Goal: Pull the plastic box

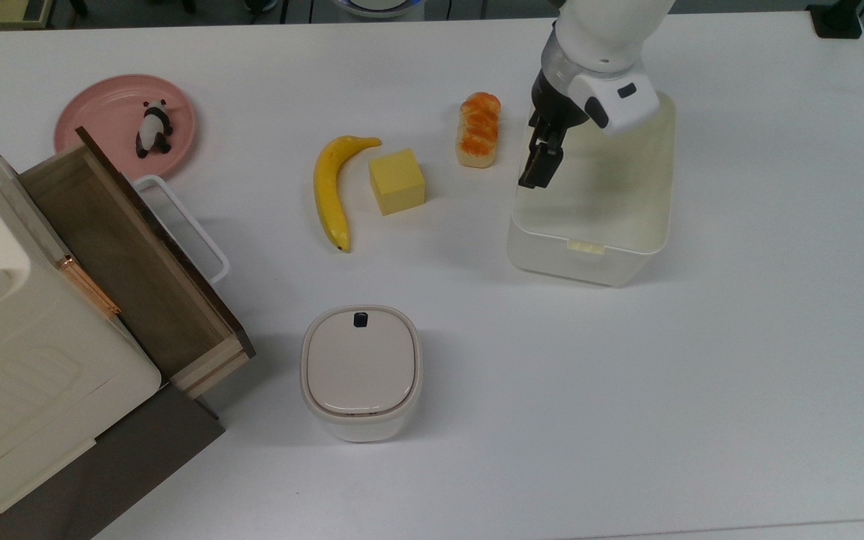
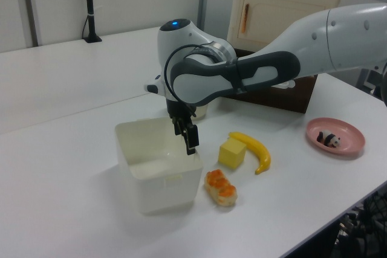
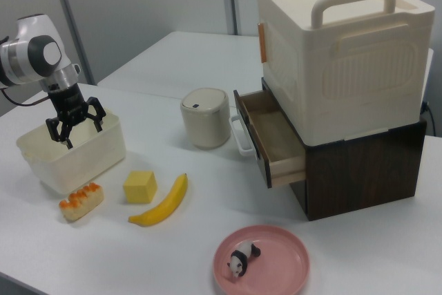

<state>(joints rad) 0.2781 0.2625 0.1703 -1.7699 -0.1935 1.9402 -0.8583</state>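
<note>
Here the spread pincer (image 3: 74, 129) is just inside the plastic box's (image 3: 90, 157) wall.

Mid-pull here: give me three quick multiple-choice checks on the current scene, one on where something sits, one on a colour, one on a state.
1. Where is the claw?
A. Over the pink plate
B. Inside the translucent cream plastic box, at its wall nearest the bread roll
C. Above the wooden drawer

2. What colour is the cube beside the banana?
A. Yellow
B. Blue
C. Red

3. The wooden drawer under the cream cabinet is:
A. Shut
B. Pulled open
C. Removed

Answers: 1 B, the claw reaches down into the translucent cream plastic box beside the orange-topped bread roll. 2 A, the foam-like cube by the yellow banana is yellow. 3 B, the wooden drawer juts out with its inside showing.
</note>
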